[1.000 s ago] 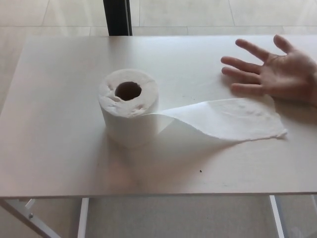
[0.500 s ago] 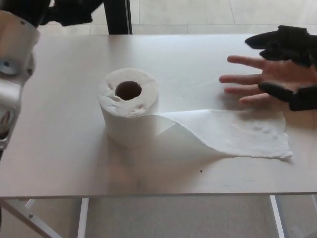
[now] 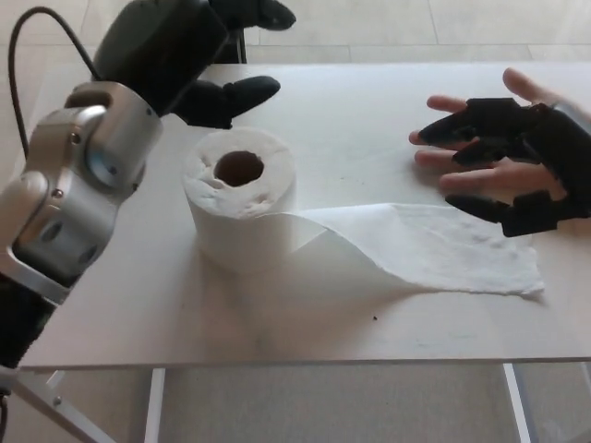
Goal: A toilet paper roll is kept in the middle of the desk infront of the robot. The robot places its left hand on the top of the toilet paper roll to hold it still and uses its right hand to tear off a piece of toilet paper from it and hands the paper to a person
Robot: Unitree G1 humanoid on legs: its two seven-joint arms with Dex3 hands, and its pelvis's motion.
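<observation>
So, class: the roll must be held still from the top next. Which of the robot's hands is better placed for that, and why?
Left. The left hand hovers open just behind the toilet paper roll. The right hand is off to the side, over the person's hand, nearer the loose paper tail.

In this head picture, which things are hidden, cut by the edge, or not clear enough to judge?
- Person's hand, head view: the robot's right hand covers most of the palm.
- Right hand: its wrist is cut off by the right edge.
- Part of the left half of the table: hidden behind the left hand and forearm.
- Back of the toilet paper roll: faces away from the camera.
</observation>
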